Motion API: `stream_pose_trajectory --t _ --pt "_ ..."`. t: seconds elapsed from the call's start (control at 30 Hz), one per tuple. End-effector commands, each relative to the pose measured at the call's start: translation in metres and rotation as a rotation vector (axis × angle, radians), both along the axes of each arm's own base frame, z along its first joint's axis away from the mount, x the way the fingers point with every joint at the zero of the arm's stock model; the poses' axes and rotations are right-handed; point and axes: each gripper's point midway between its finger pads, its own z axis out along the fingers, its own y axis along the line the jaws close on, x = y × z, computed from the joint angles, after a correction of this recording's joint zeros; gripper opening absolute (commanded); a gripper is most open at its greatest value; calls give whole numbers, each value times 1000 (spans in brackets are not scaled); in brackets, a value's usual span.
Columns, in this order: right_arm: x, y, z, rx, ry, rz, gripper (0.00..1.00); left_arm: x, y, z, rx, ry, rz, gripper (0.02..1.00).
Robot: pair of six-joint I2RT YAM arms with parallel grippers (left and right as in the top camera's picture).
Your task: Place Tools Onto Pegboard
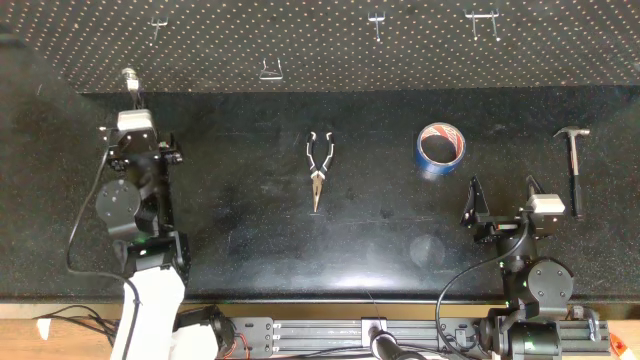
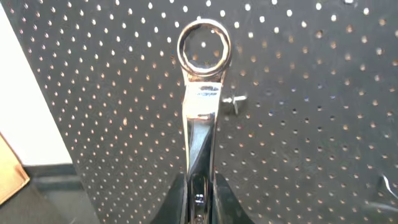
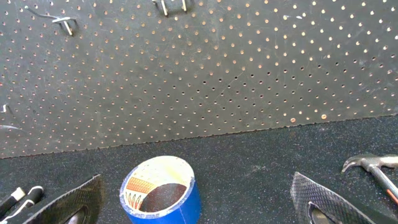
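Observation:
My left gripper (image 1: 132,112) (image 2: 200,198) is shut on a shiny ring wrench (image 1: 129,78) at the table's far left. It holds the wrench upright against the black pegboard (image 2: 311,124). The wrench's ring end (image 2: 204,46) sits up and to the left of a small metal hook (image 2: 235,101). My right gripper (image 1: 500,197) (image 3: 196,200) stands open near the table's front right, nothing between its fingers (image 3: 69,200). Just beyond it lies a blue tape roll (image 1: 440,147) (image 3: 160,193). Pliers (image 1: 318,166) lie mid-table, and a hammer (image 1: 573,165) (image 3: 370,165) lies at the right.
The pegboard (image 1: 320,45) runs along the back edge and carries several hooks (image 1: 376,20) (image 1: 270,70) (image 1: 482,18). The pliers' handle tips (image 3: 18,198) also show in the right wrist view. Black mat (image 1: 240,200) lies between the arms.

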Motion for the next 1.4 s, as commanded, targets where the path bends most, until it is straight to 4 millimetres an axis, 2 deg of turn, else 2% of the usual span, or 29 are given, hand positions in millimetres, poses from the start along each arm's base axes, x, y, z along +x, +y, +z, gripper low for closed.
stream_pose_trajectory --t 0.03,0.13,0.43,0.63,0.9,1.13,1.23,1.3,1.37,1.4 --pt "0 1 -1 -10 -1 7 976 21 -11 10 6 -33 -89 27" --pt "0 1 -1 -10 -1 7 976 37 -7 6 0 -11 -89 25" --pt "0 1 -1 -9 -1 7 976 62 -3 -5 -13 35 -100 27" --pt "0 1 -1 -9 -1 7 976 75 0 -39 -50 162 -100 27" --pt "0 1 -1 -10 -1 8 976 78 1 -40 -52 169 -100 27" --pt "0 1 -1 -10 -1 7 976 93 4 -37 -55 179 -101 27" --pt "0 1 -1 -10 -1 7 976 94 -2 -42 -63 201 -139 34" --pt "0 1 -1 -9 -1 7 976 94 -4 -43 -64 205 -148 255" --pt "0 1 -1 -10 -1 7 974 94 -4 -43 -64 205 -149 369" --pt "0 1 -1 -10 -1 7 976 94 -4 -43 -64 205 -149 566"
